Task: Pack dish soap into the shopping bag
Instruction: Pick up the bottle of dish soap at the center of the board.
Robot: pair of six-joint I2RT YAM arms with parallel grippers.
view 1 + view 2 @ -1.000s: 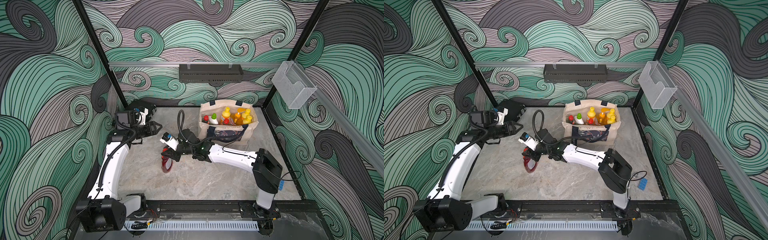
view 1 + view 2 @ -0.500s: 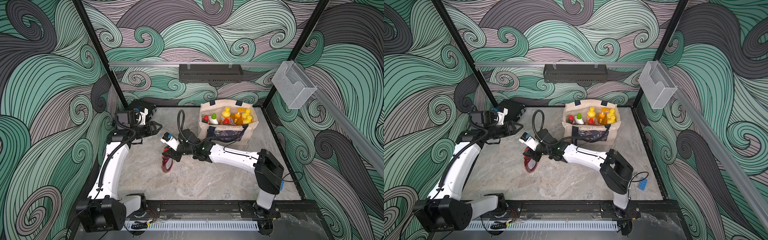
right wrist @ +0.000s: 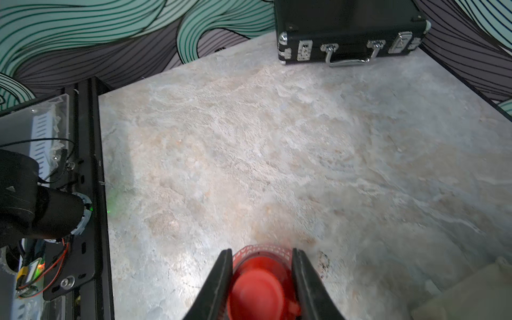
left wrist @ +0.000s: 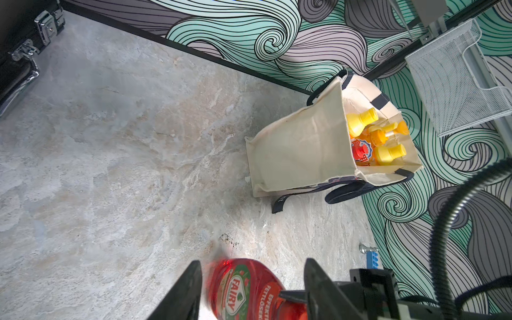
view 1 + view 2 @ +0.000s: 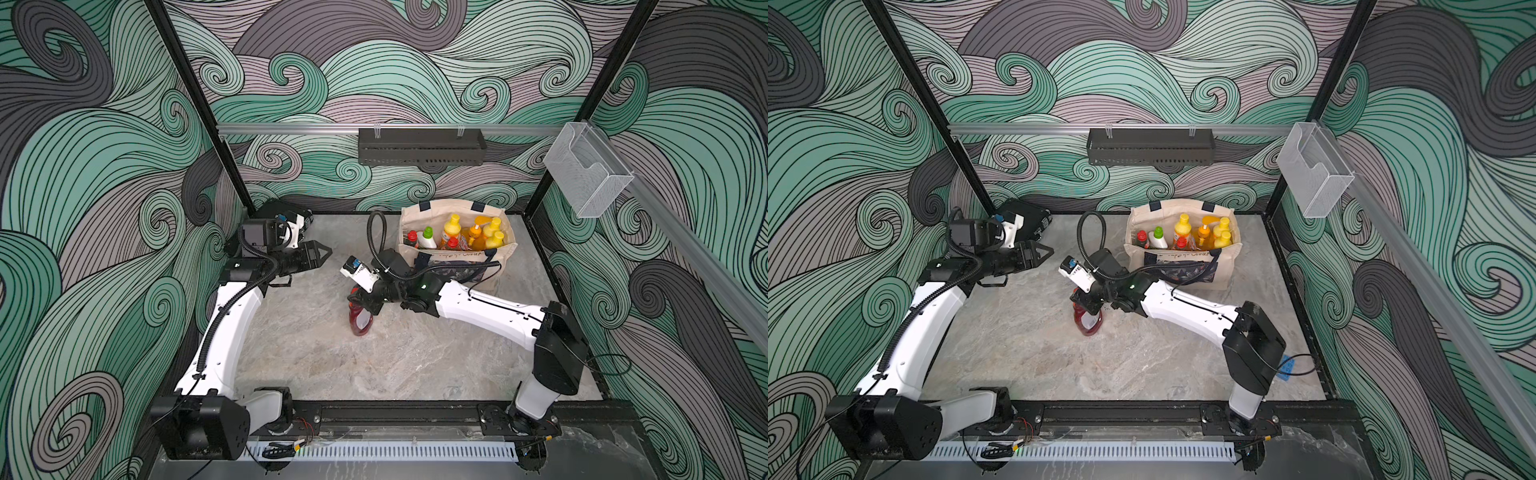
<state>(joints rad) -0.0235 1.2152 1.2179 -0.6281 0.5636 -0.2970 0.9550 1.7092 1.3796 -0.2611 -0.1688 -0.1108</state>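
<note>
A red dish soap bottle (image 5: 360,323) (image 5: 1088,322) hangs cap-up under my right gripper (image 5: 366,300), left of mid-table. In the right wrist view the jaws of the right gripper (image 3: 261,253) are shut on the red bottle (image 3: 257,288) at its neck, beside the red cap. Whether its base touches the table I cannot tell. The cream shopping bag (image 5: 440,210) (image 5: 1183,208) stands open at the back right with several bottles upright inside. My left gripper (image 5: 323,251) (image 4: 252,261) hovers open and empty at the back left, apart from the red bottle (image 4: 241,285).
A black hard case (image 5: 286,210) (image 3: 349,27) lies in the back left corner behind the left arm. A black wire shelf (image 5: 419,145) hangs on the back wall and a clear holder (image 5: 586,174) on the right rail. A small blue brick (image 5: 1287,368) lies near the right arm's base.
My right gripper has carried the red bottle to the right and back, toward the bag. The left arm has stayed where it was.
</note>
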